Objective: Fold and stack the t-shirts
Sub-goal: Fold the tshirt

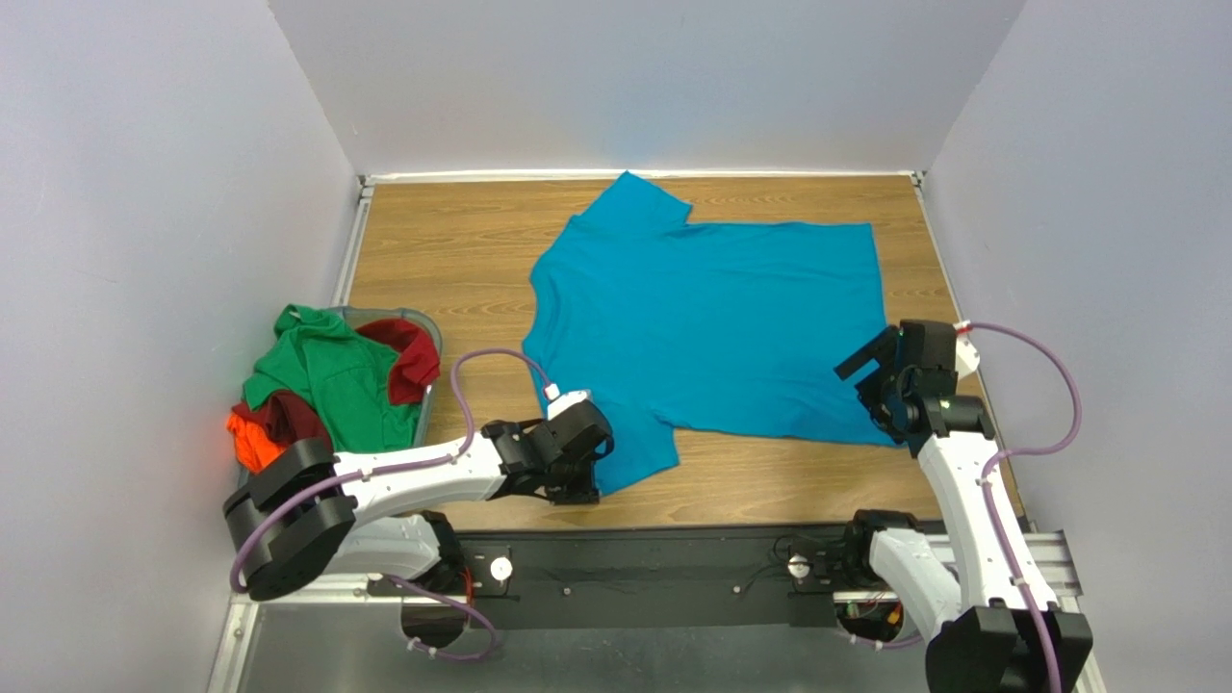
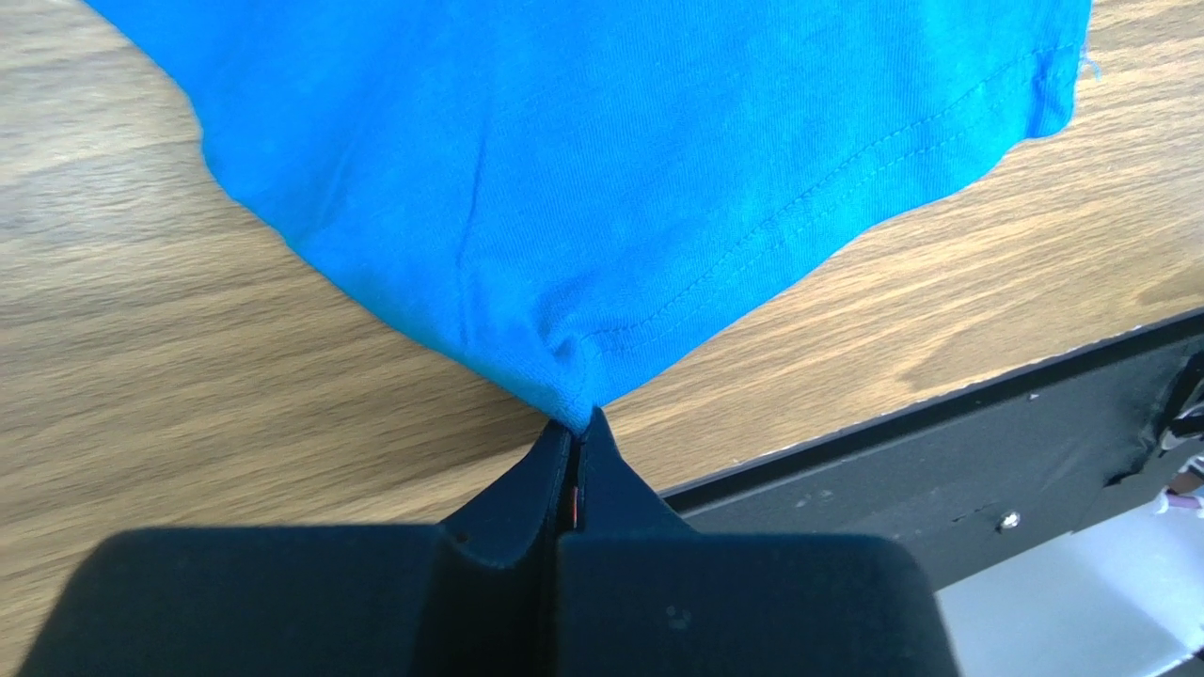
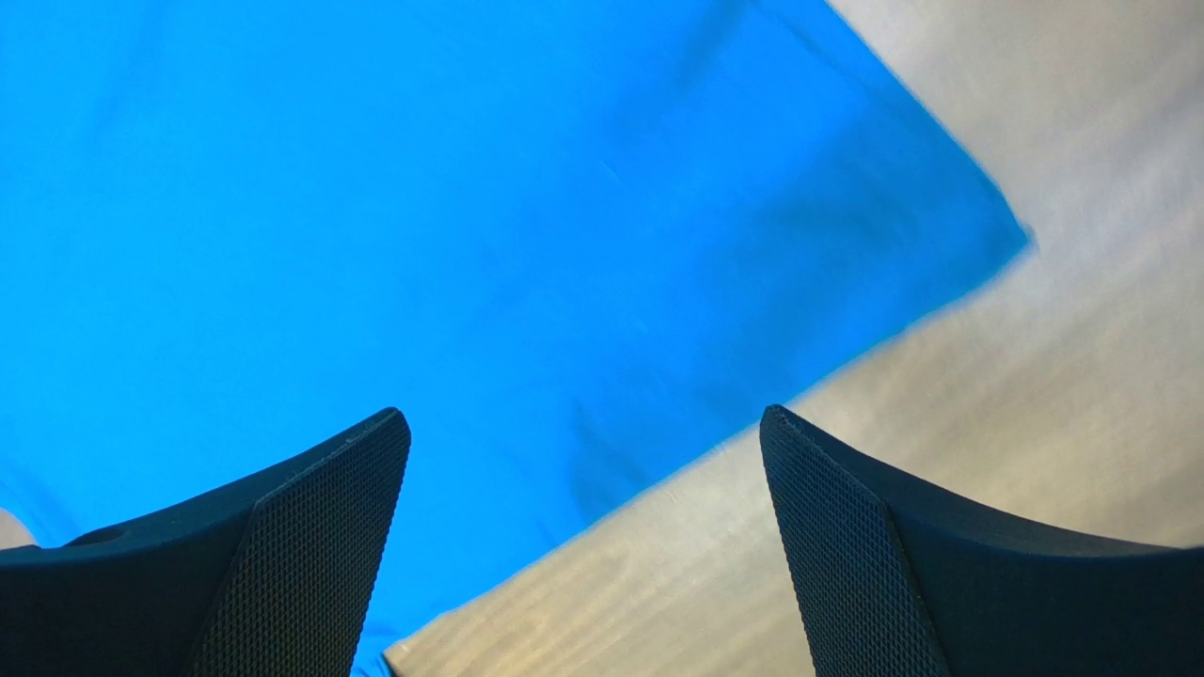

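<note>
The teal-blue t-shirt [image 1: 709,325] lies spread flat on the wooden table. My left gripper [image 1: 590,465] is shut on the corner of its near sleeve [image 2: 573,381], low by the table's front edge. My right gripper [image 1: 872,378] is open and empty, hovering over the shirt's near right hem corner [image 3: 975,226]; the near side edge runs between its fingers [image 3: 304,536]. The green t-shirt [image 1: 330,378], the dark red t-shirt [image 1: 411,354] and the bright orange t-shirt [image 1: 253,439] lie bunched in the basket at the left.
The grey-blue basket [image 1: 428,327] stands at the table's left side beside the left arm. A black rail [image 1: 680,556] runs along the front edge. White walls close in the table on three sides.
</note>
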You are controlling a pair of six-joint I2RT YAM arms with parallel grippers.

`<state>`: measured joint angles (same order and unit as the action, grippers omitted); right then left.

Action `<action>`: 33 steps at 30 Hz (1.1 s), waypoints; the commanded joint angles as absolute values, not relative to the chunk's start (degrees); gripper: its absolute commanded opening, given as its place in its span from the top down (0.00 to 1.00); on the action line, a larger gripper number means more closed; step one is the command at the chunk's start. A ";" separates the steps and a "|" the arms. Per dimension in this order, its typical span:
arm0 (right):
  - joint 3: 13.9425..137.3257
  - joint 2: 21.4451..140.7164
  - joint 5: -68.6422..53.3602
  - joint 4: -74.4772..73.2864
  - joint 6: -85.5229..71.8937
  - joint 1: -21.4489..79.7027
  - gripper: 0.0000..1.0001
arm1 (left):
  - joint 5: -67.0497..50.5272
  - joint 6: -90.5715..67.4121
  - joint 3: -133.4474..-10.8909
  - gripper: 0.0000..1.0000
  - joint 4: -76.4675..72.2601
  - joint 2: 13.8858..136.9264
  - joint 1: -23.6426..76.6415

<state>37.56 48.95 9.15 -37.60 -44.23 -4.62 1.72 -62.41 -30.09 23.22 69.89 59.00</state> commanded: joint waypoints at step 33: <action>26.37 55.00 20.04 -36.92 -64.96 -5.10 0.04 | 7.56 -60.55 -27.95 1.00 22.49 59.33 58.36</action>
<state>25.45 51.27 15.49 -40.36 -65.93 -4.62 5.43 -60.49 -27.40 22.00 59.27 58.85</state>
